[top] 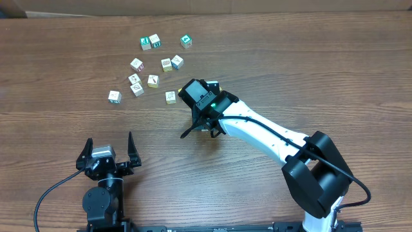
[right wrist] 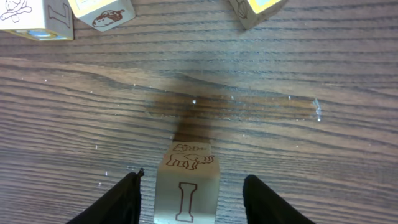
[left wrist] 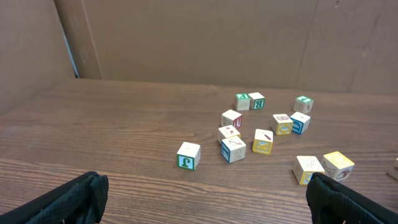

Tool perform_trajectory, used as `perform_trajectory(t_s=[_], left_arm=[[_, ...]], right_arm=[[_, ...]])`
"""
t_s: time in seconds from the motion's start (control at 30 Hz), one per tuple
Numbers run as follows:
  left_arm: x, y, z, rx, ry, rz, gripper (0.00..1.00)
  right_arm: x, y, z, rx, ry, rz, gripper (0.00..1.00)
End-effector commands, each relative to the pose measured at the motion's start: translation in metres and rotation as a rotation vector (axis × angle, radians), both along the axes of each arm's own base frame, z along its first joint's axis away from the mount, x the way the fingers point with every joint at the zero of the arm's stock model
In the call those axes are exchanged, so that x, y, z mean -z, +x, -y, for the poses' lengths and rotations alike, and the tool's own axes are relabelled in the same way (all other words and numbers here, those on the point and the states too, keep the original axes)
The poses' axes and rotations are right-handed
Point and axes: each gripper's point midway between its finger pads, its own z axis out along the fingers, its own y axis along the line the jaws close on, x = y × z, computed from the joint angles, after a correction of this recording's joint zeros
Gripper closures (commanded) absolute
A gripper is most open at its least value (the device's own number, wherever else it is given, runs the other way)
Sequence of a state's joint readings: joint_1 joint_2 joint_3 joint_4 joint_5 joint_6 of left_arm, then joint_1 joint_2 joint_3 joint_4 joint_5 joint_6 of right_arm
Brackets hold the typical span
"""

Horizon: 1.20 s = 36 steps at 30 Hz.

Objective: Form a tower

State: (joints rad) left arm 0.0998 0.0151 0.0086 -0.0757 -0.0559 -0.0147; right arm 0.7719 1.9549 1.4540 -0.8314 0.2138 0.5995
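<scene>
Opening stage of the tower task, seen from above and from both wrists. A low tower was seen in one view: every other cube that could be made out lay singly on the desk [top: 322, 58], but the one between the right fingers rested on another, so the stack was judged to have been begun. The loose cubes [top: 153, 80] were scattered across the far left-centre of the desk, some just beside one another and others apart, with green-, blue-, red- and yellow-marked faces among them. The right hand [right wrist: 191, 180] was extended to the near edge of this scatter and was set around a lettered cube [right wrist: 185, 200], whose upper face bore an "I" and whose side face bore an animal outline. Its two fingers [right wrist: 121, 199] were held open, one on each side of the cube, with a strip of desk visible in each gap; no grip was shown. Part of another cube was visible beneath that cube. The left hand [top: 108, 149] was placed at the near edge of the desk, to the left, well apart from all cubes, its jaws spread wide and empty. The task was judged to be under way: the tower was begun on its base, and more cubes could be stacked on it one by one.
</scene>
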Motion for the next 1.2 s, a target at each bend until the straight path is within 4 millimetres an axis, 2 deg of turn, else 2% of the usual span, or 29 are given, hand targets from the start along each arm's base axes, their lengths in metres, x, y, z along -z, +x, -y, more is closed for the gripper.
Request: perform_trajectory(t_s=[0.0,0.17,0.3,0.53,0.7,1.17], left_arm=[[-0.001,0.0,0.001,0.005,0.023,0.005,0.0],[-0.001,0.0,0.001,0.005,0.023,0.005,0.0],[-0.001,0.0,0.001,0.005,0.023,0.005,0.0],[-0.001,0.0,0.001,0.005,0.023,0.005,0.0],[-0.001,0.0,0.001,0.005,0.023,0.005,0.0],[-0.001,0.0,0.001,0.005,0.023,0.005,0.0]], right_arm=[[-0.015,0.005,0.0,0.001,0.02,0.036,0.53],[-0.014,0.004,0.0,0.0,0.019,0.035,0.58],[-0.014,0.003,-0.003,-0.002,0.027,0.032,0.53],[-0.006,0.002,-0.003,-0.003,0.032,0.037,0.53],[-0.006,0.002,-0.003,-0.003,0.03,0.036,0.59],[-0.005,-0.001,-0.004,-0.01,0.03,0.025,0.63]])
